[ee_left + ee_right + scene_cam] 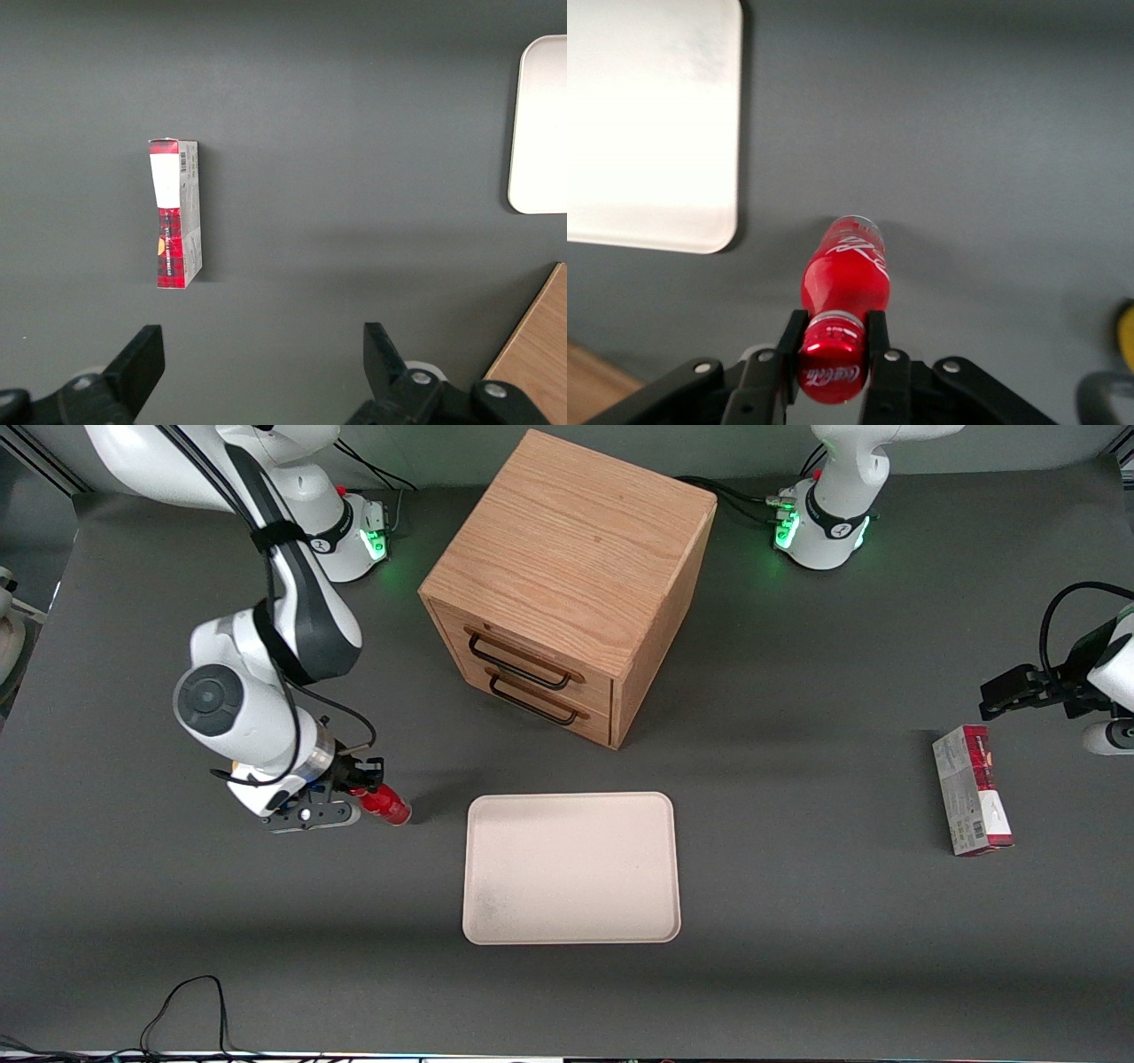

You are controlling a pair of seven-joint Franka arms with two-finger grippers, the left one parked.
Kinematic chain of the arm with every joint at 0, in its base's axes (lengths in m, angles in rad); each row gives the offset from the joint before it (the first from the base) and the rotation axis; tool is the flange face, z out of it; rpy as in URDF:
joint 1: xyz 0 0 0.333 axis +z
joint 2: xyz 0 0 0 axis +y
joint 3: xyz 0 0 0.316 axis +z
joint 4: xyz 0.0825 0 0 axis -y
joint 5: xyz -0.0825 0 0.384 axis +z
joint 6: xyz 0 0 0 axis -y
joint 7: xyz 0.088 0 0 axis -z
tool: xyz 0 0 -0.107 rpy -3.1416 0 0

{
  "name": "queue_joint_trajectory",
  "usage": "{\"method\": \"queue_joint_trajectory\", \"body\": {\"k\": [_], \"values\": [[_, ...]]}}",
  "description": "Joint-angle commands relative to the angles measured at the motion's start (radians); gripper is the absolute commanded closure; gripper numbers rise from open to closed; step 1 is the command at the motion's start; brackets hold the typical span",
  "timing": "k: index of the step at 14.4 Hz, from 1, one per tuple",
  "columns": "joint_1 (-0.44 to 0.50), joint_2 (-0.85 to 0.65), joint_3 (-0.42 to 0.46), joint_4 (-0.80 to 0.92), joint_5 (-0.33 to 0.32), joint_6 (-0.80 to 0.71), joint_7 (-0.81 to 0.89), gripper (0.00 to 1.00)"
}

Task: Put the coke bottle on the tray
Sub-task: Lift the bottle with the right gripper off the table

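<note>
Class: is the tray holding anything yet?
Empty: the tray shows bare cream surface, while the pincer grips the coke bottle beside it.

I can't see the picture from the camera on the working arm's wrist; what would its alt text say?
The gripper is closed on the neck of a red coke bottle, just under its cap, with the bottle's body pointing away from the camera over the dark grey table. The cream tray lies nearby, apart from the bottle.

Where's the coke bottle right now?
The coke bottle is in the gripper, fingers shut on its neck just below the cap. It sits beside the tray, not on it, toward the working arm's end of the table, nearer the front camera than the wooden drawer cabinet.
</note>
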Motion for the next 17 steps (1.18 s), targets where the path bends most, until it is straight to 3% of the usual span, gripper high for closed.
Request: {"method": "queue_joint_trajectory", "body": {"k": [1,3,6,10,14,17], "values": [[0.004,-0.008,-0.005,0.223,0.0,-0.226,0.015,0.98],[0.004,-0.002,-0.002,0.358,-0.06,-0.358,0.005,0.98],[0.003,0.004,-0.002,0.505,-0.063,-0.533,0.005,0.98],[0.003,0.016,0.002,0.544,-0.055,-0.543,0.011,1.0],[0.006,0.181,0.065,0.773,-0.057,-0.556,0.017,1.0],[0.03,0.261,0.071,0.835,-0.064,-0.549,0.018,1.0]]}}
